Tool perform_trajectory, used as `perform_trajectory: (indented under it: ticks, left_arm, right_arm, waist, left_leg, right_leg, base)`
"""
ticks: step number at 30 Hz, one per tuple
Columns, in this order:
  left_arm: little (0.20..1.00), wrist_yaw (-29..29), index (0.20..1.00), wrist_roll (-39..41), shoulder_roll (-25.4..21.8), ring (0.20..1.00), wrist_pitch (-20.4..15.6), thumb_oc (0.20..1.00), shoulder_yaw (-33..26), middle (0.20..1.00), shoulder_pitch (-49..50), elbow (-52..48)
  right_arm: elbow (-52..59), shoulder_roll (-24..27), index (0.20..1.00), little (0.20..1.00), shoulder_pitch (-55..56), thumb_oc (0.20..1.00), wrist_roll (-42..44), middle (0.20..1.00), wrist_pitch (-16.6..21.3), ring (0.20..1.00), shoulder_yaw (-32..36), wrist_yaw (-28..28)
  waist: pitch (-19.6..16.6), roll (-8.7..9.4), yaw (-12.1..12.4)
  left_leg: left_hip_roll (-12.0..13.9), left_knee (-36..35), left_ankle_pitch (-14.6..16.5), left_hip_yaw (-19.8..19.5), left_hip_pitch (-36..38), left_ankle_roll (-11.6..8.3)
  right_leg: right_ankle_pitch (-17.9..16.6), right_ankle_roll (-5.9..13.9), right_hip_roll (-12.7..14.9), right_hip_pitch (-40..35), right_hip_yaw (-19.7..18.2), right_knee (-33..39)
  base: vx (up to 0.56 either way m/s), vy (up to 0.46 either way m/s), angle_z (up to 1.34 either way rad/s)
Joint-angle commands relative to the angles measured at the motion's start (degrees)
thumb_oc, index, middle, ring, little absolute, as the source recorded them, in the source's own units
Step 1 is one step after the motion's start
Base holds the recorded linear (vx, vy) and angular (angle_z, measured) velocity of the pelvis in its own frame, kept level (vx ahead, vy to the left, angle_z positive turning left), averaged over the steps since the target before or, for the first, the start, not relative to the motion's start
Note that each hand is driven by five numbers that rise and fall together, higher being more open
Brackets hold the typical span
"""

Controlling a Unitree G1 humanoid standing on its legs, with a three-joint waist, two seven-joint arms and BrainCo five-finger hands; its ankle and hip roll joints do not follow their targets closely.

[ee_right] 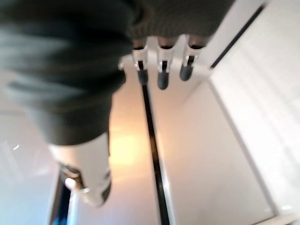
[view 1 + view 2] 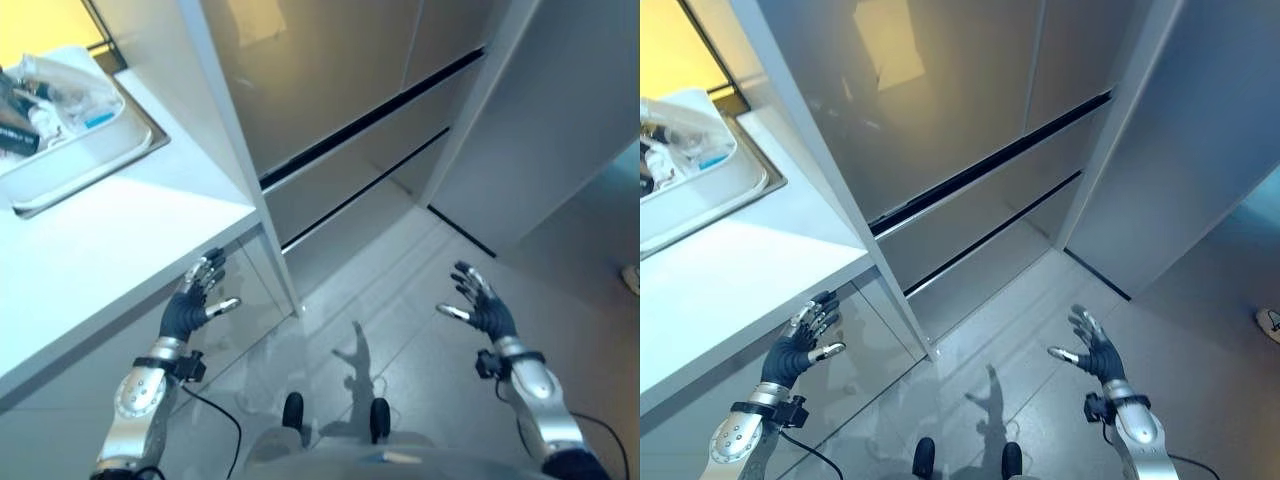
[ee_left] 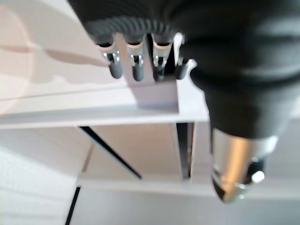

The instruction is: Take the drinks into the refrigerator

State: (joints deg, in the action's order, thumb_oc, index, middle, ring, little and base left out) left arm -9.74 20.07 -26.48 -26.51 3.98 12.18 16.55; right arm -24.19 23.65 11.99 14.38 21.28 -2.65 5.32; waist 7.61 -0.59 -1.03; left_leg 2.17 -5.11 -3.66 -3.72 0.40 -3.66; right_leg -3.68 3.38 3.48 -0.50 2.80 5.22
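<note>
Left eye view: tall glossy silver-grey refrigerator (image 2: 340,90) stands far centre w/ doors & drawers shut, white countertop (image 2: 110,250) on left carrying a white rectangular plastic tub (image 2: 75,150) of small bottles & packets (image 2: 40,105) at far left; can't tell if those are the drinks. Left hand (image 2: 190,305) hangs just beside counter's near edge, fingers spread, holding nothing. Right hand (image 2: 485,305) is over grey floor (image 2: 400,300) on right, also spread & empty.
</note>
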Motion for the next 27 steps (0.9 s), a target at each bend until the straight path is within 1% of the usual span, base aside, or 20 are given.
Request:
perform_trajectory:
  ticks: [1, 5, 6, 7, 9, 11, 13, 15, 17, 19, 20, 23, 27]
  left_arm:
    - [1.000, 2.42, 1.000, -6.84, 0.04, 1.000, -3.95, 1.000, 2.48, 1.000, -2.06, 6.91]
    - [1.000, 2.78, 1.000, -9.19, 1.63, 1.000, -2.98, 1.000, 5.44, 1.000, -3.32, 16.86]
    - [1.000, 3.18, 1.000, -10.12, 2.53, 1.000, -2.63, 1.000, 5.74, 1.000, -3.97, 20.96]
    - [1.000, 3.35, 1.000, -11.01, 3.34, 1.000, -2.02, 1.000, 5.90, 1.000, -4.42, 24.79]
    - [1.000, 3.43, 1.000, -11.09, 3.90, 1.000, -1.90, 1.000, 5.98, 1.000, -4.71, 26.72]
    - [1.000, 4.18, 1.000, -14.41, 6.80, 1.000, 0.67, 1.000, 4.63, 1.000, -6.44, 41.27]
    - [1.000, 5.04, 1.000, -17.15, 7.84, 1.000, 2.34, 1.000, 3.53, 1.000, -7.54, 48.14]
    - [1.000, 4.85, 1.000, -17.92, 9.47, 1.000, 5.54, 1.000, 1.54, 1.000, -7.75, 54.32]
    - [1.000, 4.02, 1.000, -17.76, 10.61, 1.000, 7.25, 1.000, 0.37, 1.000, -7.77, 57.11]
    - [1.000, 4.31, 1.000, -18.02, 11.12, 1.000, 8.65, 1.000, -0.22, 1.000, -7.89, 58.63]
    - [1.000, 3.25, 1.000, -16.10, 11.66, 1.000, 9.01, 1.000, -0.29, 1.000, -8.01, 58.41]
    - [1.000, 3.26, 1.000, -15.65, 12.37, 1.000, 9.53, 1.000, -0.35, 1.000, -8.03, 58.56]
    - [1.000, 4.30, 1.000, -15.81, 12.35, 1.000, 9.71, 1.000, 0.27, 1.000, -8.75, 57.75]
  right_arm:
    - [-0.31, 1.64, 1.000, 1.000, 0.06, 1.000, -2.48, 1.000, 3.19, 1.000, 0.90, -1.25]
    - [-6.67, 0.85, 1.000, 1.000, -1.03, 1.000, -2.13, 1.000, 3.07, 1.000, 0.30, -2.36]
    - [-8.49, 0.70, 1.000, 1.000, -1.52, 1.000, -3.03, 1.000, 2.96, 1.000, -0.25, -2.88]
    - [-12.56, 0.35, 1.000, 1.000, -2.03, 1.000, -3.51, 1.000, 2.72, 1.000, -0.72, -3.27]
    - [-14.33, 0.03, 1.000, 1.000, -2.29, 1.000, -3.65, 1.000, 2.62, 1.000, -0.89, -3.66]
    - [-26.55, -1.85, 1.000, 1.000, -4.07, 1.000, -4.62, 1.000, 0.93, 1.000, -2.30, -3.83]
    - [-33.64, -3.16, 1.000, 1.000, -5.48, 1.000, -4.82, 1.000, -0.53, 1.000, -2.76, -3.93]
    - [-42.89, -4.79, 1.000, 1.000, -6.95, 1.000, -4.74, 1.000, -2.71, 1.000, -2.16, -3.85]
    - [-48.97, -5.28, 1.000, 1.000, -8.43, 1.000, -5.62, 1.000, -4.99, 1.000, -0.81, -4.92]
    - [-51.14, -5.63, 1.000, 1.000, -9.39, 1.000, -5.70, 1.000, -6.28, 1.000, -0.18, -5.51]
    - [-51.79, -5.73, 1.000, 1.000, -9.89, 1.000, -4.74, 1.000, -6.62, 1.000, 0.47, -5.70]
    - [-50.09, -6.63, 1.000, 1.000, -10.38, 1.000, -2.92, 1.000, -6.49, 1.000, -0.28, -4.68]
    - [-49.30, -6.98, 1.000, 1.000, -11.79, 1.000, -2.79, 1.000, -6.54, 1.000, -1.83, -4.96]
  waist:
    - [-3.21, 0.99, -0.23]
    - [-4.14, 0.66, -0.85]
    - [-4.30, 0.55, -0.97]
    - [-4.47, 0.55, -1.09]
    - [-4.64, 0.51, -1.22]
    - [-5.18, 0.59, -1.71]
    - [-5.56, 0.72, -2.02]
    - [-6.14, 0.74, -2.17]
    - [-6.48, 0.70, -2.34]
    - [-6.82, 0.61, -2.46]
    - [-6.96, 0.55, -2.51]
    - [-7.10, 0.47, -2.55]
    - [-7.11, 0.45, -2.22]
  left_leg:
    - [-2.82, 1.54, 5.70, 1.24, 1.15, 4.19]
    - [-2.81, 1.70, 6.33, 2.10, 2.13, 4.26]
    - [-2.84, 1.77, 6.48, 2.32, 2.37, 4.31]
    - [-2.86, 1.84, 6.61, 2.44, 2.45, 4.33]
    - [-2.90, 1.88, 6.74, 2.56, 2.61, 4.36]
    - [-2.86, 2.00, 6.98, 3.09, 3.08, 4.40]
    - [-2.88, 2.00, 7.08, 3.43, 3.36, 4.40]
    - [-2.91, 1.87, 7.26, 3.76, 3.81, 4.51]
    - [-2.91, 1.63, 7.45, 4.35, 4.34, 4.59]
    - [-2.90, 1.52, 7.59, 4.85, 4.65, 4.67]
    - [-2.91, 1.49, 7.61, 5.14, 4.72, 4.74]
    - [-2.99, 1.46, 7.45, 6.05, 4.70, 4.75]
    - [-3.00, 1.20, 7.12, 6.63, 4.51, 4.65]
  right_leg:
    - [4.12, 2.29, 0.85, 1.85, 0.15, -6.03]
    - [4.28, 2.36, 0.93, 0.94, -0.61, -5.88]
    - [4.28, 2.36, 0.86, 0.81, -0.89, -5.86]
    - [4.32, 2.36, 0.81, 0.75, -1.05, -5.90]
    - [4.34, 2.35, 0.77, 0.72, -1.21, -5.93]
    - [4.45, 2.28, 0.60, 0.49, -1.71, -6.12]
    - [4.40, 2.25, 0.46, 0.40, -2.26, -6.02]
    - [4.29, 2.13, 0.33, 0.10, -2.79, -5.69]
    - [4.13, 2.12, 0.28, -0.29, -3.32, -5.31]
    - [3.94, 2.12, 0.22, -0.36, -3.93, -5.04]
    - [3.74, 2.11, 0.22, -0.37, -4.29, -4.84]
    - [3.05, 2.17, 0.18, -0.23, -5.31, -4.15]
    - [2.54, 2.23, 0.32, -0.08, -5.82, -3.55]
  base:
    - [0.07, 0.010, -0.26]
    - [0.05, 0.007, -0.09]
    - [0.03, 0.004, -0.18]
    - [0.03, 0.008, -0.21]
    - [0.02, 0.006, -0.11]
    - [0.03, 0.009, -0.05]
    - [0.02, 0.006, -0.08]
    - [0.03, 0.010, -0.10]
    - [0.03, 0.008, -0.12]
    - [0.02, 0.003, -0.17]
    - [0.00, 0.006, -0.13]
    - [-0.02, 0.005, -0.15]
    - [-0.04, -0.004, -0.18]
